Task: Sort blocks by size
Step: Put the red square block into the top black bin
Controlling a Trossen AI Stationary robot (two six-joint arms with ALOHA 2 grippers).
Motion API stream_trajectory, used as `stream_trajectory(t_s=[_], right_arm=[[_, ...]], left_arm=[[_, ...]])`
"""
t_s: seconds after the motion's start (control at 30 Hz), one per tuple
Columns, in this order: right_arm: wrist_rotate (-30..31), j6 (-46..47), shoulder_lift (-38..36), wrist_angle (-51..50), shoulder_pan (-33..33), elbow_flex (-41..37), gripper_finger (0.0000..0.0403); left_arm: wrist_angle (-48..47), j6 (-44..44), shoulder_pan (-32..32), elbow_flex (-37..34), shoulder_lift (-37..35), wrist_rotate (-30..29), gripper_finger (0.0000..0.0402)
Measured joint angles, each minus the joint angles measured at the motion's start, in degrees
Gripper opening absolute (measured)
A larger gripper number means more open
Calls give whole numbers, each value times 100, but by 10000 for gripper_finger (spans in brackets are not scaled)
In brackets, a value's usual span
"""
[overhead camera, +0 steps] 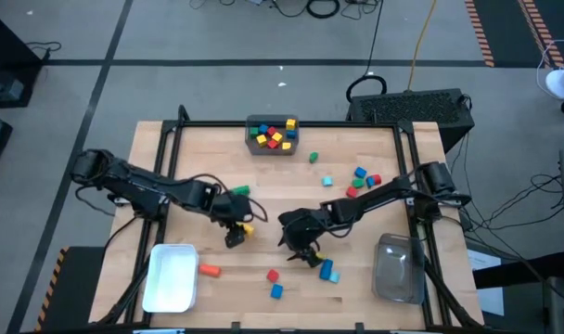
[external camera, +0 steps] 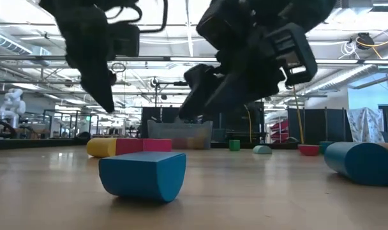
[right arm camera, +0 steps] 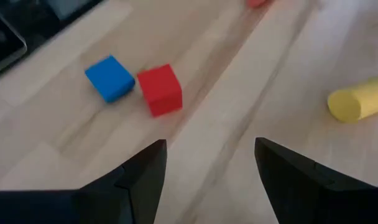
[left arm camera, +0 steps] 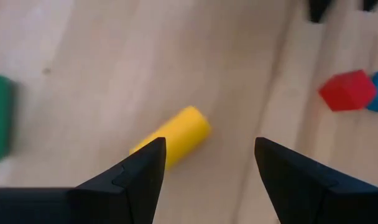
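- Left gripper (overhead camera: 236, 237) sits low-centre-left in the high view, over bare wood; fingers spread, nothing between them.
- Left wrist view: yellow cylinder (left arm camera: 175, 141) lies on the table just ahead of the left finger (left arm camera: 137, 182); not touched as far as visible.
- Right gripper (overhead camera: 303, 252) is low-centre in the high view, fingers apart, empty.
- Right wrist view: red cube (right arm camera: 159, 89) and blue cube (right arm camera: 110, 78) lie side by side, touching or nearly so, in the upper left of the frame.
- Two blue blocks (overhead camera: 329, 271) lie just right of the right gripper in the high view.
- Grey bin (overhead camera: 272, 123) at top centre holds mixed red, yellow, blue and green blocks.
- Loose blocks, upper right of the table: green (overhead camera: 314, 158), cyan (overhead camera: 327, 181), plus a blue/red/green cluster (overhead camera: 364, 179).
- Green block (overhead camera: 240, 190) near the left arm.
- White bin (overhead camera: 170, 276) lower left; orange block (overhead camera: 209, 271) just to its right.
- Clear bin (overhead camera: 399, 269) lower right.
- Low view: blue half-round block (external camera: 143, 175) in the foreground.
- No readable writing or brand anywhere.
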Motion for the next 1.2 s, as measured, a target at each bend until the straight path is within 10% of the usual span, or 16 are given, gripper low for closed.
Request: stream_trajectory(t_s=[0.6, 1.2], right_arm=[[-446, -602, 820, -151, 252, 879, 231], [-427, -294, 1576, 503, 496, 1306, 231]], left_arm=[[1062, -958, -1945, 2, 28, -1384, 248], [1103, -1180, -2367, 2, 28, -1934, 248]])
